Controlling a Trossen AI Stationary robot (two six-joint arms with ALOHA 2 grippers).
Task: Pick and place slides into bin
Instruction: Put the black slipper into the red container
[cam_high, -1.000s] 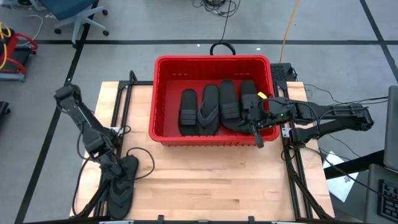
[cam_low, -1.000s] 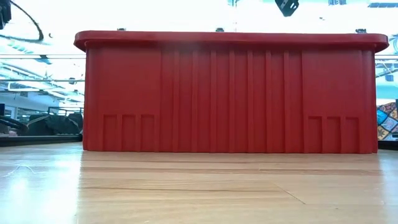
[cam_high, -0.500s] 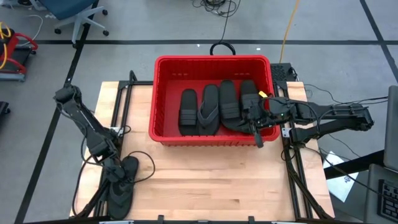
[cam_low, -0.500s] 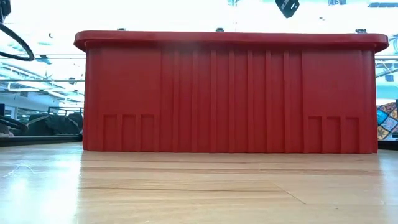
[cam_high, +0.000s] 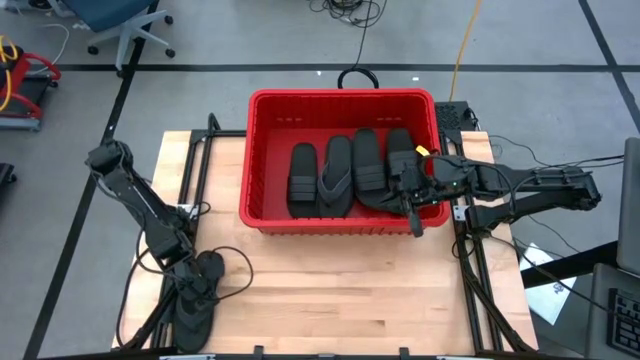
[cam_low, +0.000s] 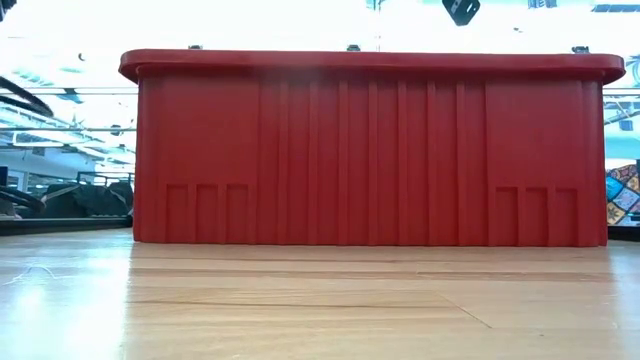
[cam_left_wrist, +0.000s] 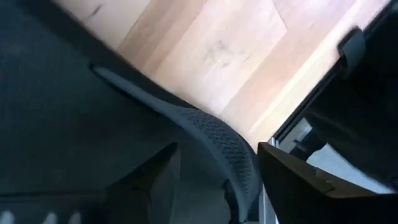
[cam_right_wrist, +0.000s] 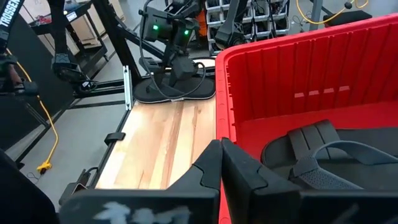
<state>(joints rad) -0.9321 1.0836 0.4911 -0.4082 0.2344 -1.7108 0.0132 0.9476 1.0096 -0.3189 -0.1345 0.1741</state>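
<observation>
The red bin (cam_high: 262, 160) stands at the table's far middle with several black slides (cam_high: 337, 176) lying side by side in it. One more black slide lies at the table's near left corner. My left gripper (cam_high: 192, 284) is down on it and open. In its wrist view its fingers (cam_left_wrist: 292, 180) stand on either side of the slide's textured rim (cam_left_wrist: 227, 146); I cannot tell whether they touch it. My right gripper (cam_right_wrist: 221, 163) is shut and empty. It hovers over the bin's near wall near its right end (cam_high: 408, 200), pointing toward the table's left.
The bin's near wall (cam_low: 370, 150) fills the low view. Bare wooden table top (cam_high: 340, 285) lies between the bin and the near edge. Black frame rails (cam_high: 470, 270) run along the table's sides, and cables (cam_high: 235, 268) loop beside the left arm.
My left gripper has moved toward the table's near edge and down onto the one slide at the near left corner.
</observation>
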